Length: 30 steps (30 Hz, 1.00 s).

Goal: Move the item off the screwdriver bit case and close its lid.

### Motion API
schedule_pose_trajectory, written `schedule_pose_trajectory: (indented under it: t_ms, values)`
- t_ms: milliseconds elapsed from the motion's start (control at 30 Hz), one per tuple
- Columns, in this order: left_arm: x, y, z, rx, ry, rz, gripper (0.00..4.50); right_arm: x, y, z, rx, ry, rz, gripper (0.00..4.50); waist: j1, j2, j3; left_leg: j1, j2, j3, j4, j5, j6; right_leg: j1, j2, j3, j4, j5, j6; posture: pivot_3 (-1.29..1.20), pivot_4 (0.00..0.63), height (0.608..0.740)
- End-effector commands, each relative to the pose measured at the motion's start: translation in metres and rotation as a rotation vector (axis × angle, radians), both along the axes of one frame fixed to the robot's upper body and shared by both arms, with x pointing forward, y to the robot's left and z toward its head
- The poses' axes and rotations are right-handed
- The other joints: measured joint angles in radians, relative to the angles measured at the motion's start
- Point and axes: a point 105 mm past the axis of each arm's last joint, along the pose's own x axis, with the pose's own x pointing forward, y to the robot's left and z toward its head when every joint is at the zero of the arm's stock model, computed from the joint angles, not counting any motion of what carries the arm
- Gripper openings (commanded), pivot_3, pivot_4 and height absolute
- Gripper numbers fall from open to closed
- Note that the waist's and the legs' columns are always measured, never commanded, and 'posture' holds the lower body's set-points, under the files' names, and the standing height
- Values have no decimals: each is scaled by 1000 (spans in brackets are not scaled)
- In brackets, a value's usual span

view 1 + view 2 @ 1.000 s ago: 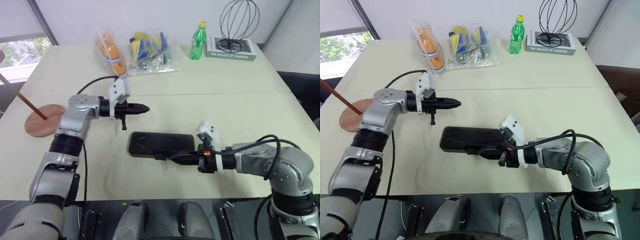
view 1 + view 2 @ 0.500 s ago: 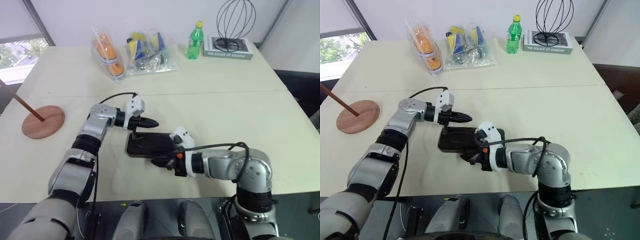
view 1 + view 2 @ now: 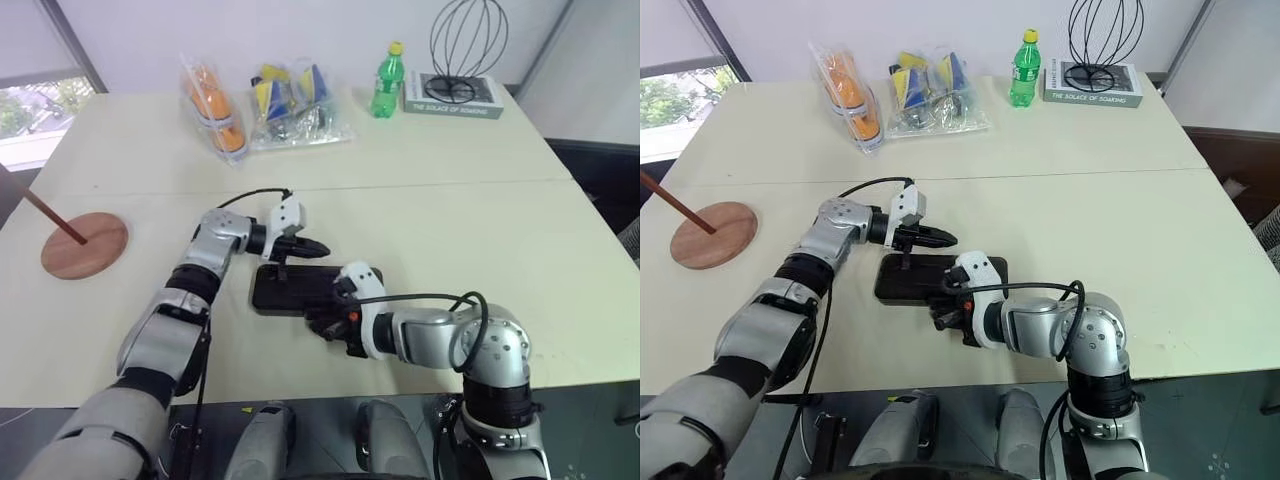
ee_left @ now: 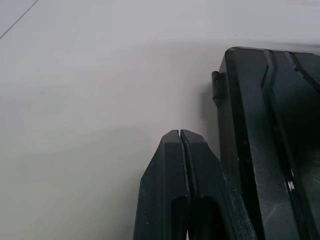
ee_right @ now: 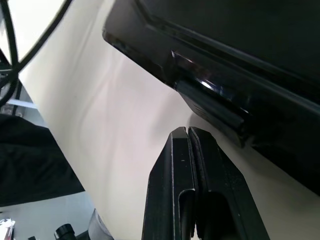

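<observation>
The screwdriver bit case (image 3: 300, 287) is found lying flat on the worktop (image 3: 480, 220), near the front edge, with its long axis running left to right. Its lid (image 3: 940, 272) is seen folded down over the tray; whether the latch is fully engaged cannot be told. The latch tab (image 5: 212, 107) is seen in the right wrist view on the long edge facing the robot.

The item (image 3: 85, 243) is found standing on the worktop at the far left, well apart from the case; that part of the task is judged done.

The left gripper (image 3: 322, 249) is held with its fingers pressed together and empty, pointing rightward along the far long edge of the case, just beside or above it; contact cannot be confirmed. The right gripper (image 3: 937, 318) is likewise closed tight on nothing, set at the near long edge, with the latch tab just ahead of its tips.

The right gripper is judged the nearer to the latch. Any remaining press is judged to bear on that near edge, with the left gripper bracing the opposite side.
</observation>
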Motion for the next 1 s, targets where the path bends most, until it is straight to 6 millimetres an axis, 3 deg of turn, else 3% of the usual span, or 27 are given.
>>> schedule_pose_trajectory:
  t_ms: [33, 567, 1000]
  values:
    - [3, -3, 12, -18, -55, -11, 0, 3, -1, 0, -14, 0, -24, 29, 1, 0, 0, 0, 0, 0, 0, 0, 0, 0, 0, 0, 0, 0, 0, 0, 150, 740]
    - [-35, -7, -32, 111, -112, -209, 0, 10, -1, 12, -134, -154, -18, 29, 1, 0, -1, 0, 0, 0, 0, 0, 0, 0, 0, 0, 0, 0, 0, 0, 150, 740]
    - [-57, -19, -45, 112, -87, -299, 0, 18, 2, 18, -167, -222, -22, 29, 1, 1, -2, 1, 0, 0, 0, 0, 0, 1, 0, 0, 0, 0, 0, 0, 150, 740]
